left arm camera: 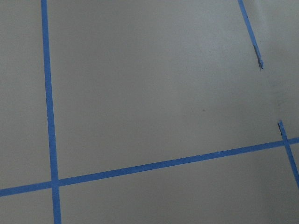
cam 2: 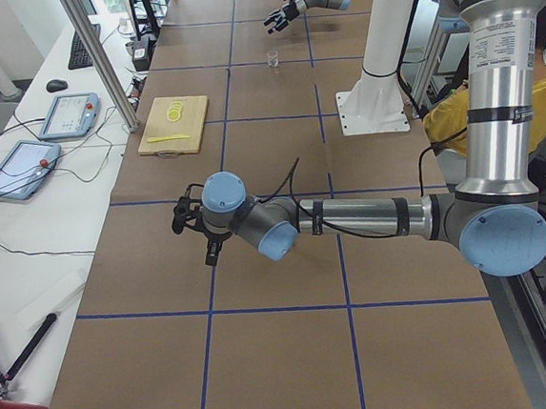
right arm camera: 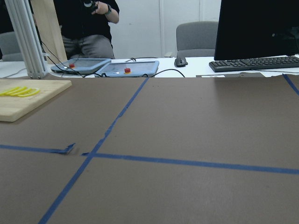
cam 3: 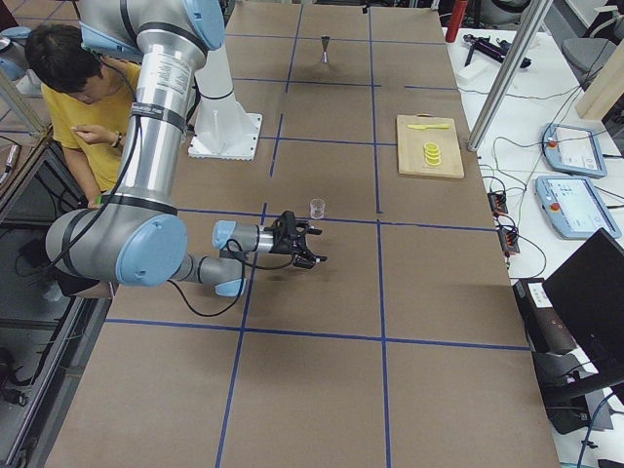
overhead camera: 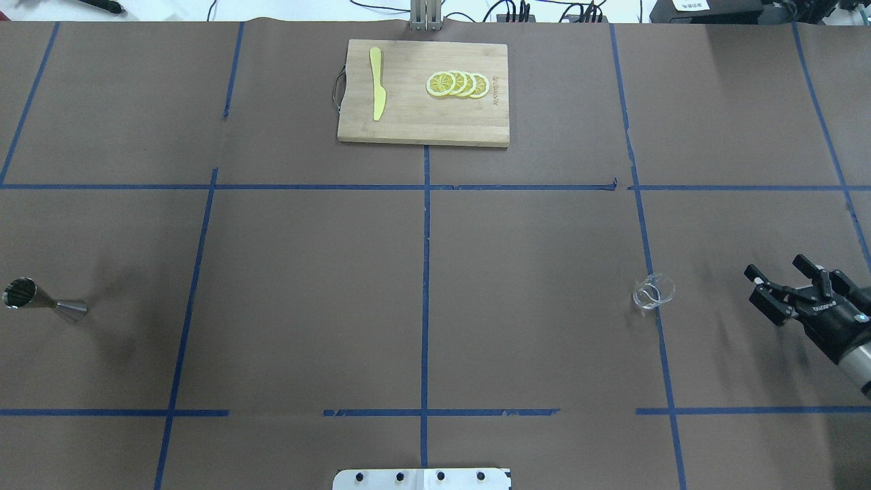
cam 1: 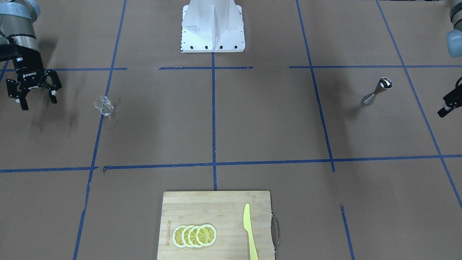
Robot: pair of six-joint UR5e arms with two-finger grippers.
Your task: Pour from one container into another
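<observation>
The clear glass cup [overhead camera: 653, 291] stands upright on the brown paper at the right of the overhead view, also seen as the cup [cam 1: 104, 105] in the front view. My right gripper [overhead camera: 776, 289] hovers open and empty a hand's width to its right, apart from it. The steel jigger [overhead camera: 44, 299] stands at the far left of the table. My left gripper [cam 2: 195, 235] hangs near the jigger with its fingers spread and nothing between them. Only one of its fingers [cam 1: 447, 104] shows at the front view's edge.
A bamboo cutting board [overhead camera: 422, 126] lies at the far middle edge, bearing lemon slices [overhead camera: 457, 84] and a yellow knife [overhead camera: 376, 92]. The white robot base [cam 1: 213, 27] stands on the near side. Blue tape lines grid the brown paper.
</observation>
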